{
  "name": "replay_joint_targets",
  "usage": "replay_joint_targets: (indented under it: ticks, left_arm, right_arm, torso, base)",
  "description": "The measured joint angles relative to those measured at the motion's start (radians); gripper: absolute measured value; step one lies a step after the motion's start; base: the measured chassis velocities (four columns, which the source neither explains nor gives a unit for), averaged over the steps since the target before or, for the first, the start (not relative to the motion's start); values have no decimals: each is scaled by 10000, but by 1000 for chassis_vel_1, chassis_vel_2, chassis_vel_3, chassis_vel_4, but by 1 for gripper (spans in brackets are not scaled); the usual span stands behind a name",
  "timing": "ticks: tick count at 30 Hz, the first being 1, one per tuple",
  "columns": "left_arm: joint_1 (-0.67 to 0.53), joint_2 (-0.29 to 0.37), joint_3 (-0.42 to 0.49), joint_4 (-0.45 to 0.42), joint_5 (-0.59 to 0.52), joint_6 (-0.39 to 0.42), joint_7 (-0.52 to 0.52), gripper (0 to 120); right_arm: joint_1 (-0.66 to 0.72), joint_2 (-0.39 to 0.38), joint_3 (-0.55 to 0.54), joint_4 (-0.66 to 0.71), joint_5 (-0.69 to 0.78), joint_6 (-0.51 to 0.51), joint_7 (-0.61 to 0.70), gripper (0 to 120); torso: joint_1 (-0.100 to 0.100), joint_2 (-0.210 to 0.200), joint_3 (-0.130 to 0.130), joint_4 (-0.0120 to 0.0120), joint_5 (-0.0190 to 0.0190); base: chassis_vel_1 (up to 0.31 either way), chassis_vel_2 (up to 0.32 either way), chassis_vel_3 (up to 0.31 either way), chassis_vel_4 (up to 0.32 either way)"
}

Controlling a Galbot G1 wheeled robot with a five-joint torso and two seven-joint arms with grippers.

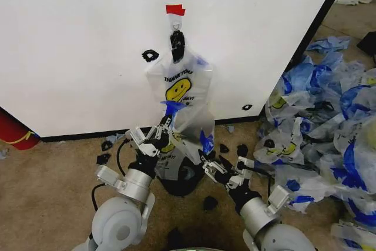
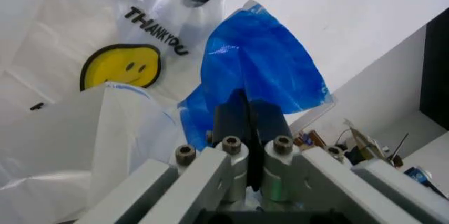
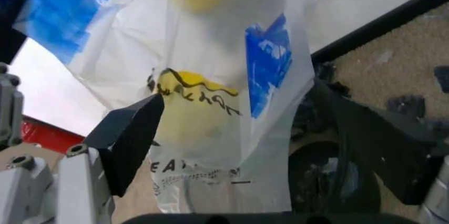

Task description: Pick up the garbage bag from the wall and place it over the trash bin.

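Observation:
The garbage bag (image 1: 179, 86), white with a yellow smiley and "THANK YOU" print, hangs on the wall (image 1: 76, 45) from a hook under red tape (image 1: 175, 9). Its lower end reaches down to the black trash bin (image 1: 182, 181) on the floor below. My left gripper (image 1: 167, 120) is shut on a blue handle (image 2: 259, 61) of the bag, in front of the smiley (image 2: 119, 66). My right gripper (image 1: 208, 158) is open beside the bag's lower right. In the right wrist view its fingers (image 3: 133, 134) stand wide apart, with the bag (image 3: 210, 77) between them and the bin (image 3: 329, 176) behind.
A heap of blue-and-white bags (image 1: 320, 116) covers the floor at the right, past the wall's edge. Black scraps (image 1: 106, 145) lie on the carpet around the bin. A red object (image 1: 14, 132) sits at the wall's base on the far left.

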Motion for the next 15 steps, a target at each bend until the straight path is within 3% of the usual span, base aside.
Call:
replay_joint_targets:
  ticks: [8,15]
  left_arm:
    - [0,-97,73,88,77,-22,20,0]
    - [67,-195,121,133,181,-52,52,0]
  right_arm:
    - [127,197,-278,-202,-221,-57,361,87]
    - [644,398,-612,-461,-302,-117,676,77]
  torso:
    - [0,0,0,-1,0]
    - [0,0,0,0,0]
  base:
    - [0,0,0,0]
    - [0,0,0,0]
